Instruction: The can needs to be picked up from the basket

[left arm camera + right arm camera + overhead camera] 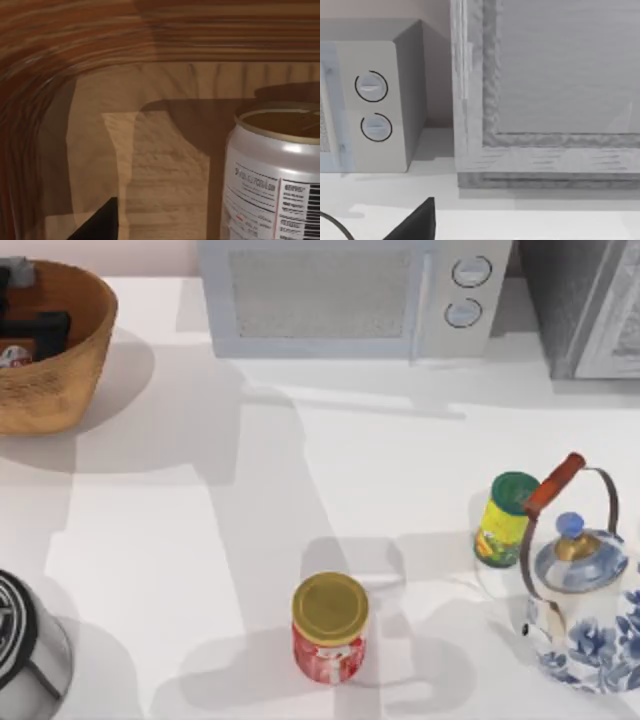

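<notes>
The orange-brown wicker basket (88, 335) stands at the table's far left corner. My left gripper (30, 328) reaches down inside it, dark against the weave. The can (14, 356) stands on the basket floor just beside that gripper, its white-and-red label partly showing. In the left wrist view the can (274, 175) is close and upright, with a dull gold top and a printed silver-white side. It stands off to one side of a single dark fingertip (102, 222), which does not touch it. The basket's ribbed wall (60, 55) curves behind. A dark fingertip (420, 222) of my right gripper shows in the right wrist view.
A microwave (350, 295) stands at the back middle, a grey appliance (590, 305) at the back right. A red jar with a gold lid (330, 628) is at front centre. A yellow bottle (505, 520) and a blue-flowered kettle (585, 600) stand right. A metal pot (25, 650) sits front left.
</notes>
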{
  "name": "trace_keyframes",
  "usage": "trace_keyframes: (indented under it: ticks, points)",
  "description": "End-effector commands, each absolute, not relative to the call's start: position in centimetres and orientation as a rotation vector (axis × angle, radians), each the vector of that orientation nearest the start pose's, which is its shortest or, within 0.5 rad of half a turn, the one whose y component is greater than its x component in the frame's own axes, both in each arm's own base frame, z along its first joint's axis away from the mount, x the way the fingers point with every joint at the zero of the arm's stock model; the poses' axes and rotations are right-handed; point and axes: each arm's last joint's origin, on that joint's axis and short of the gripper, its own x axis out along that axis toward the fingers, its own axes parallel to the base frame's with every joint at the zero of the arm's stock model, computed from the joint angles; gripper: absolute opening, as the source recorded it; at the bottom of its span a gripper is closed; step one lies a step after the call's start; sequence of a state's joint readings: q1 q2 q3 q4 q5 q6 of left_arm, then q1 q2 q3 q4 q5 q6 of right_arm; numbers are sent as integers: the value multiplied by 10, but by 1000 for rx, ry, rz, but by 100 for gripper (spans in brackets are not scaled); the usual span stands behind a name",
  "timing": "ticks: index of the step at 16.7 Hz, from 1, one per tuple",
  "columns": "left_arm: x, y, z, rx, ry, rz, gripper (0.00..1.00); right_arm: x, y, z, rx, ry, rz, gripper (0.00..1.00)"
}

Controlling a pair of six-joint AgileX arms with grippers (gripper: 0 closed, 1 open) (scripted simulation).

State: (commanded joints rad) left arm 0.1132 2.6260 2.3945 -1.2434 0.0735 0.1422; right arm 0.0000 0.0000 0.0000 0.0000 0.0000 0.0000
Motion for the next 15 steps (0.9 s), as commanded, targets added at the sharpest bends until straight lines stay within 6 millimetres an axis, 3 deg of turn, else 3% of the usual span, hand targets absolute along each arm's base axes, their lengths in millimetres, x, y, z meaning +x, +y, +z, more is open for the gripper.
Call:
trace_keyframes:
  ticks: [1,14,15]
  points:
    - [513,63,134,-27,1467,-54,100,106,-1,160,0,0,0,100]
    - [513,63,134,-27,1467,-54,2,106,-1,160,0,0,0,100]
    - [513,63,134,-27,1467,-54,0,106,-1,160,0,0,0,100]
